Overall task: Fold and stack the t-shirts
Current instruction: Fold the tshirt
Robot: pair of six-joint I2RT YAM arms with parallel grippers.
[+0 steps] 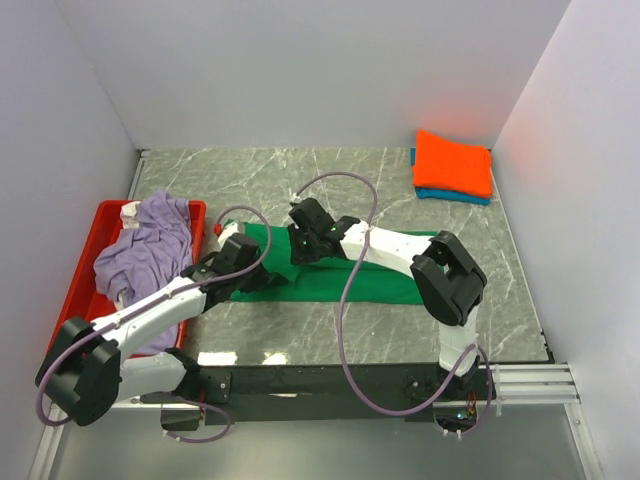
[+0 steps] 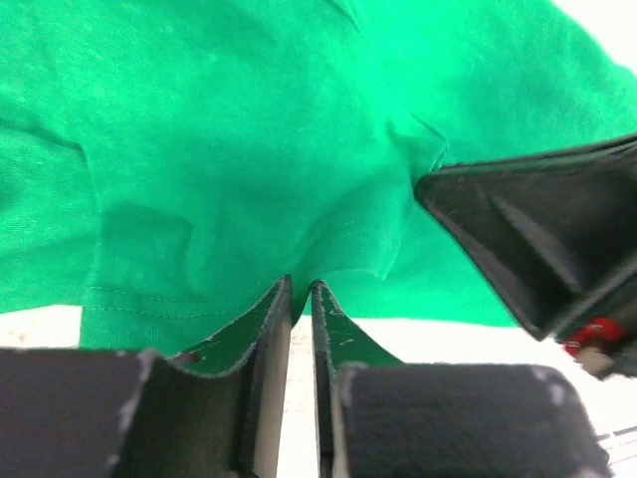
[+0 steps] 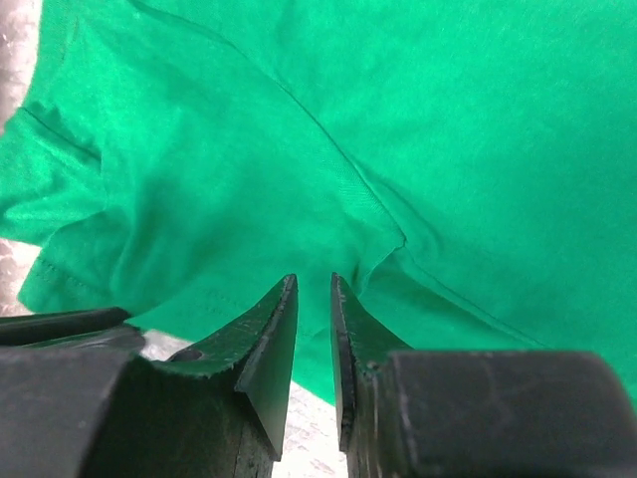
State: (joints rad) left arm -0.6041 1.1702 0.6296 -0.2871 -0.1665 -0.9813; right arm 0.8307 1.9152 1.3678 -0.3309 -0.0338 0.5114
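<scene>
The bright green t-shirt [image 1: 372, 281] lies spread across the middle of the table. My left gripper [image 1: 258, 272] is at its left end. In the left wrist view [image 2: 302, 287] the jaws are nearly closed, with the green cloth [image 2: 199, 119] lying loose below their tips. My right gripper [image 1: 300, 248] is close by on the shirt's upper left. In the right wrist view [image 3: 314, 281] it is slightly open over the green cloth [image 3: 448, 119]. The orange t-shirt [image 1: 452, 163] lies folded on the blue one [image 1: 452, 194] at the back right. The lavender t-shirt [image 1: 150, 250] lies crumpled in the tray.
The red plastic tray [image 1: 88, 262] stands at the left edge of the table beside the left arm. White walls close in the table at the back and both sides. The right gripper's black finger [image 2: 537, 239] shows in the left wrist view.
</scene>
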